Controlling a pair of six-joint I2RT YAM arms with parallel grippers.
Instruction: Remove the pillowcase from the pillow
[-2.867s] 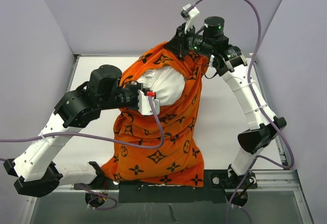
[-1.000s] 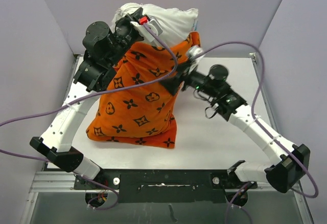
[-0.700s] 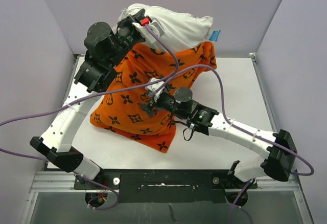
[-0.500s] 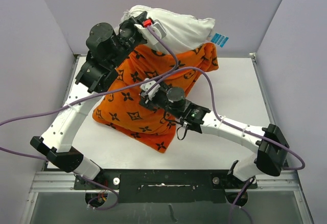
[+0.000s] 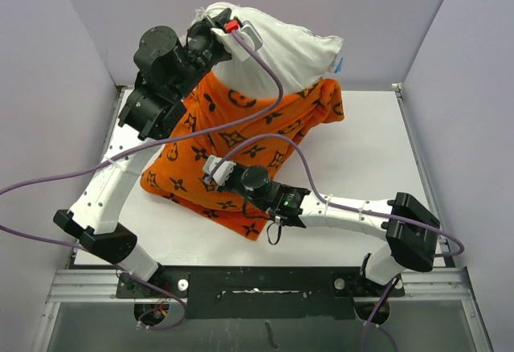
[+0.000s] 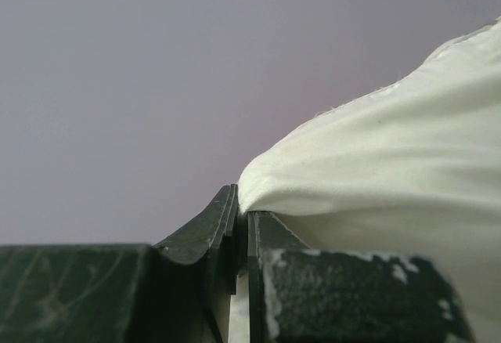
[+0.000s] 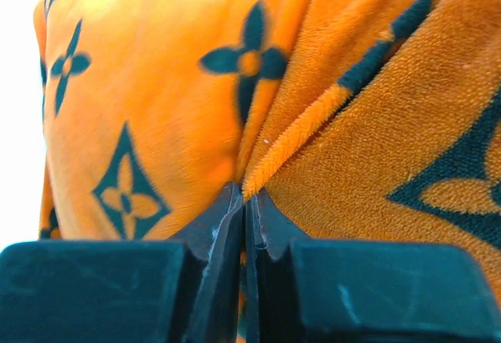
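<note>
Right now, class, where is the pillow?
In the top view the pillow is at the back, left of centre. The left gripper holds it up by a corner, and it sticks out of the top of the pillowcase.

One pillow (image 5: 297, 47), one pillowcase (image 5: 305, 115), two claws: left claw (image 6: 243, 214), right claw (image 7: 245, 190)

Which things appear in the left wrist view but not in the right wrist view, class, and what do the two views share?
Only the left wrist view shows the off-white pillow, a corner of it pinched in the left end effector, with a plain grey wall behind. Only the right wrist view shows the orange pillowcase, a fold of it pinched in the right end effector. Both show a dark end effector shut on cloth.
</note>
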